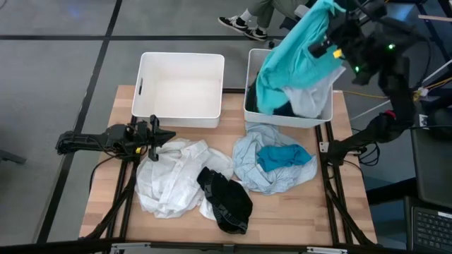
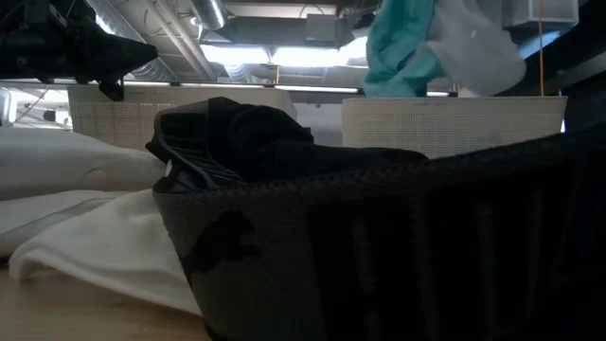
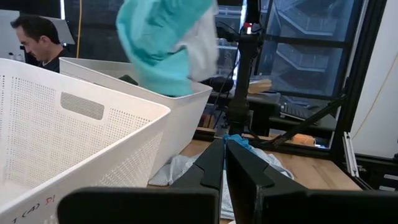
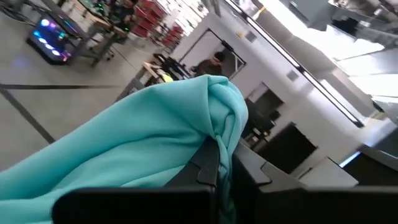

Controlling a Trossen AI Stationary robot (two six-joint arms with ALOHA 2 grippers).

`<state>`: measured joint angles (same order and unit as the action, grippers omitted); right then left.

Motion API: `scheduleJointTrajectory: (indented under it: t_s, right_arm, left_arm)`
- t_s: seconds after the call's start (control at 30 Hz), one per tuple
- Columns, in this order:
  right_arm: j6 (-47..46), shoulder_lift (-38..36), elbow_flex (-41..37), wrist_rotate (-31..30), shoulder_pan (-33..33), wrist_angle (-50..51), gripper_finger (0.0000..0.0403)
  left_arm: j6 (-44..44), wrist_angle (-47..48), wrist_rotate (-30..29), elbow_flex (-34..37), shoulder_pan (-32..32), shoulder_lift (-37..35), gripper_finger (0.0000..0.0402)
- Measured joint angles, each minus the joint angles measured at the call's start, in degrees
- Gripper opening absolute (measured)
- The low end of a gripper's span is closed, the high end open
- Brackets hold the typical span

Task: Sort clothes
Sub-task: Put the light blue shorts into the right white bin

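Observation:
My right gripper point(image 1: 326, 34) is shut on a teal garment point(image 1: 289, 60) high above the right white bin point(image 1: 325, 113). The garment hangs down into that bin, over dark clothes inside. It also shows in the low view point(image 2: 398, 52) and the left wrist view point(image 3: 158, 46). My left gripper point(image 1: 164, 135) is shut and empty at the table's left, by the white garment point(image 1: 173, 176). A black garment point(image 1: 226, 201), a pale blue garment point(image 1: 272, 173) and a smaller teal piece point(image 1: 282, 156) lie on the table. My right gripper pinches a bunched fold of the teal garment point(image 4: 217, 118) between its two fingers; several layers are gathered there. The garment hangs slack below the gripper, its lower end point(image 1: 272, 99) down in the right bin.
The left white bin point(image 1: 145, 85) stands at the table's far left, with nothing showing inside. People show in the room beyond the table's far edge point(image 1: 244, 21). Bare wood shows along the near edge point(image 1: 311, 219).

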<state>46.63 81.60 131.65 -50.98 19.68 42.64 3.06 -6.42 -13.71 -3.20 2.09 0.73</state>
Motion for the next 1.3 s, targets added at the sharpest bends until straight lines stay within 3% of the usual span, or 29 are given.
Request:
scheduleJointTrajectory:
  t_s: [0.2, 0.53, 0.97, 1.3]
  right_arm:
    - [-7.23, 0.04, -1.25, 6.2, 5.76, 3.57, 0.0019]
    - [-15.42, 0.07, -9.21, 8.55, 11.51, 15.95, 0.0019]
    - [-23.75, 0.07, -29.62, 20.74, 23.63, 16.88, 0.0019]
    - [-25.84, 0.07, -47.08, 25.61, 27.0, 10.17, 0.0019]
  left_arm:
    - [-0.01, 0.0, 0.0, 0.0, 0.01, 0.0, 0.0008]
    - [-0.03, 0.22, 0.01, 0.0, 0.0, 0.0, 0.0008]
    - [0.08, 0.24, 0.01, 0.0, -0.01, 0.0, 0.0008]
    - [0.19, 0.44, 0.01, 0.0, 0.01, 0.0, 0.0008]
